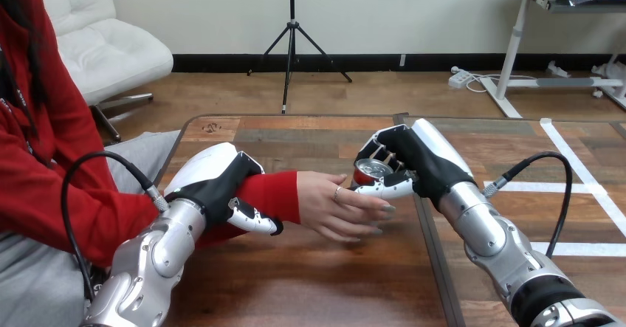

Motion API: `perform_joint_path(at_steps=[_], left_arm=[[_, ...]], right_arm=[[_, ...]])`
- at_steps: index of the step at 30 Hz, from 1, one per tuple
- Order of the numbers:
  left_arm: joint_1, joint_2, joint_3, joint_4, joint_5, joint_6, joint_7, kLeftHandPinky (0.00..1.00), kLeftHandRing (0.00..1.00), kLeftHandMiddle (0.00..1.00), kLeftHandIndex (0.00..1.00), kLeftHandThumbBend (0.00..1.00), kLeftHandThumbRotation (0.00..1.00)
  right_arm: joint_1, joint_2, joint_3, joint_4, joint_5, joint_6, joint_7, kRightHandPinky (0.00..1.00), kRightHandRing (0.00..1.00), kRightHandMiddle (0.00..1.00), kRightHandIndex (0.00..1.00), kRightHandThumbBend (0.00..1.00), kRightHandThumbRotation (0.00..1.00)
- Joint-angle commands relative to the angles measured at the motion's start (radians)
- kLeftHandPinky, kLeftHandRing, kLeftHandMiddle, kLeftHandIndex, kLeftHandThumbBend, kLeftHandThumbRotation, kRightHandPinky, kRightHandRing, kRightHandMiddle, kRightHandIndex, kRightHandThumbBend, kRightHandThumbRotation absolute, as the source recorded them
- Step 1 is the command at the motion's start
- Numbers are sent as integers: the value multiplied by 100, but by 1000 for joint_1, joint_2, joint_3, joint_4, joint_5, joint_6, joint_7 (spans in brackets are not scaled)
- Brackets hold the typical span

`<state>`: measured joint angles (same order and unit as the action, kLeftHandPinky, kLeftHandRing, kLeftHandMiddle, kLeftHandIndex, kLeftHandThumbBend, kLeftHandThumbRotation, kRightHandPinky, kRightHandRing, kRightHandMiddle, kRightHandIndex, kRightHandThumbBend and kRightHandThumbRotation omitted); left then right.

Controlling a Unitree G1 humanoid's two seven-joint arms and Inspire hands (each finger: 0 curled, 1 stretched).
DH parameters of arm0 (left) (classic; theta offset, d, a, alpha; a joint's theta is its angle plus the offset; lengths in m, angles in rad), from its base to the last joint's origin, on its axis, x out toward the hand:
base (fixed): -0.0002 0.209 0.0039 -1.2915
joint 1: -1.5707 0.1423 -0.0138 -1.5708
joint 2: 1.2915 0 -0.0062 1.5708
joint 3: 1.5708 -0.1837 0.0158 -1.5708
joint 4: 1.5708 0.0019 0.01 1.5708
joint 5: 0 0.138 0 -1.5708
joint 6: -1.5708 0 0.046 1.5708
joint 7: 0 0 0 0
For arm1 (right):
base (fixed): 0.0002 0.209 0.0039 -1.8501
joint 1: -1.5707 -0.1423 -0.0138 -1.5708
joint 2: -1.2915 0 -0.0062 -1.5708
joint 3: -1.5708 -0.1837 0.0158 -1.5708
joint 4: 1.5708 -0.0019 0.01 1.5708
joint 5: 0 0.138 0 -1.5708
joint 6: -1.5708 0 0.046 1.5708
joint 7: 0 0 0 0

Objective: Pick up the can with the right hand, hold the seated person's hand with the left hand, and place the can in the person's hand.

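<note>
Pretty far along I'd say: the right hand point(419, 168) has its fingers wrapped round the can point(371, 170), holding it up off the counter point(310, 283), right beside the fingertips of the person's hand point(336, 205). The left hand point(214, 183) is curled round the person's forearm point(269, 194), thumb under the sleeve. What's left looks like getting the can into that hand and letting go.

Left of centre: left hand point(215, 183) lies over the person's forearm point(274, 194) in its red sleeve, thumb curled across the sleeve's near side. Centre: the person's hand point(336, 207) is extended above the table point(310, 283), fingers pointing right. Right of centre: right hand point(413, 166) grips the can point(370, 170), fingers wrapped round it and thumb across its near side. The can is tilted, its top facing the camera, just beyond the person's fingers. Whether they touch cannot be determined.
</note>
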<state>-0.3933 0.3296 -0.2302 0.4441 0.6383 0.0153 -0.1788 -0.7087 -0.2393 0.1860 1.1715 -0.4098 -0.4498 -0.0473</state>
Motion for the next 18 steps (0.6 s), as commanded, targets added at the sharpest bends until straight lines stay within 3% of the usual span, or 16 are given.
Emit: perform_joint_path(at_steps=[1, 18], left_arm=[[-323, -70, 1, -112, -61, -86, 20, 15, 21, 30, 33, 62, 0], [-314, -65, -2, -105, -49, -87, 29, 15, 21, 31, 34, 63, 0]], right_arm=[[-266, 2, -8, -222, 17, -52, 5, 30, 34, 41, 44, 67, 0], [-282, -12, -12, -276, 9, -55, 16, 29, 33, 39, 43, 67, 0]])
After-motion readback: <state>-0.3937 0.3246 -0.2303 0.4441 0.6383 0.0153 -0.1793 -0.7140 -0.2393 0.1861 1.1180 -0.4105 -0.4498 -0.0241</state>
